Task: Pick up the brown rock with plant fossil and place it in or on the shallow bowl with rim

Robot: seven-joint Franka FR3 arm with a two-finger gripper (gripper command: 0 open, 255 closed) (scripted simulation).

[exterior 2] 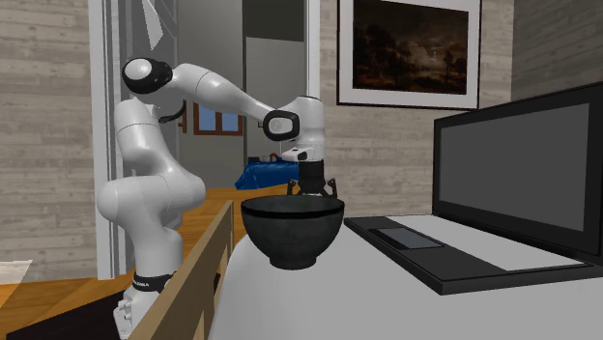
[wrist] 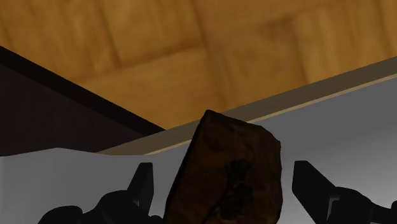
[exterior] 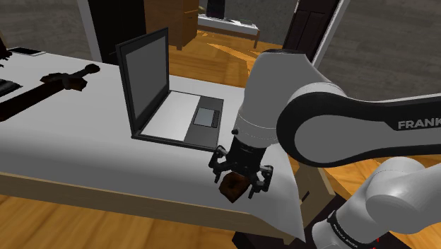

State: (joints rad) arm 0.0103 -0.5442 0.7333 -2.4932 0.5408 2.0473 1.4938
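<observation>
In the shoulder view a sword (exterior: 49, 83) lies at 9 o'clock on the grey surface (exterior: 85, 155), with an open laptop (exterior: 169, 106) at the middle. At 5 o'clock, near the edge, the claw (exterior: 241, 175) is spread around the brown rock (exterior: 232, 187). Its fingers (wrist: 143, 184) flank the stone without touching it. In the second exterior view the dark bowl (exterior 2: 293, 230) stands at 9 o'clock of the laptop.

An open laptop (exterior: 152, 81) sits on the white table (exterior: 71, 148) (a dark sword (exterior: 42, 88) lies well apart).
</observation>
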